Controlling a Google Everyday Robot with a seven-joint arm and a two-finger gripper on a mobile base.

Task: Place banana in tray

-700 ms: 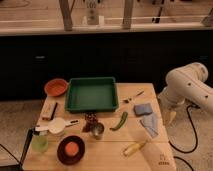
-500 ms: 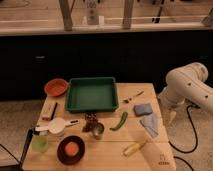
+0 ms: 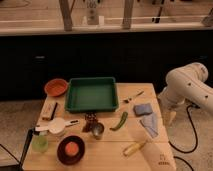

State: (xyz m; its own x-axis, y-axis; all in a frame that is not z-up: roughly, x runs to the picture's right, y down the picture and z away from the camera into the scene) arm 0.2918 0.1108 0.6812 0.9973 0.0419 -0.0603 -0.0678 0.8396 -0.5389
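Nothing has shifted since the earlier frames: the gripper (image 3: pixel 171 118) hangs at the right edge of the wooden worktop (image 3: pixel 150 159), beside the blue cloth (image 3: pixel 146 116), and whether it is apart or together I cannot tell. The small yellow banana (image 3: pixel 135 148) lies near the worktop's front edge, well apart from the green rectangular plastic tray (image 3: pixel 92 96). A skewed reach could nudge it off that edge, and a low carry could sweep the long green vegetable (image 3: pixel 119 121) or small metal cup (image 3: pixel 97 131) lying between.

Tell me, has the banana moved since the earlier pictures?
No. The banana lies in the same spot, front right of the green tray. The end effector hangs beside the right edge of the table, apart from the banana.
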